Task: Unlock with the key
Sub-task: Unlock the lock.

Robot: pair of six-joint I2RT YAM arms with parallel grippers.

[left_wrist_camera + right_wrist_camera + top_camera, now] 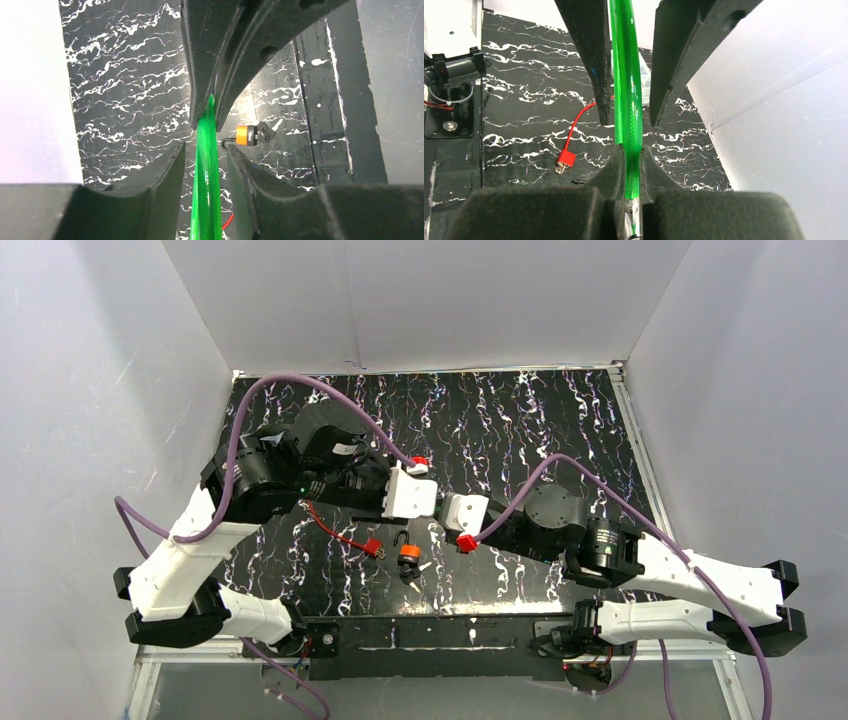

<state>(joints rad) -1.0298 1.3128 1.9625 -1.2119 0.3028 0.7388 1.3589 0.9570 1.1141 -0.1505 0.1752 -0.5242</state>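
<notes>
Two-ended hold on green strip (626,100): right gripper (629,150) clenched on it, left gripper (205,150) straddling it, grip unclear. Orange padlock (408,553), key (263,132) at its end, lying on table (560,430), lower centre overhead, below both, touching neither.

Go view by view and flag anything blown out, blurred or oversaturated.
Top external: even light and sharp throughout, though the orange padlock shows small. Left wrist: the white wall at left is blown out; the green strip near the lens glows and blurs, while the padlock behind it is crisp. Right wrist: the strip is oversaturated, with the red cord beyond it in focus.
</notes>
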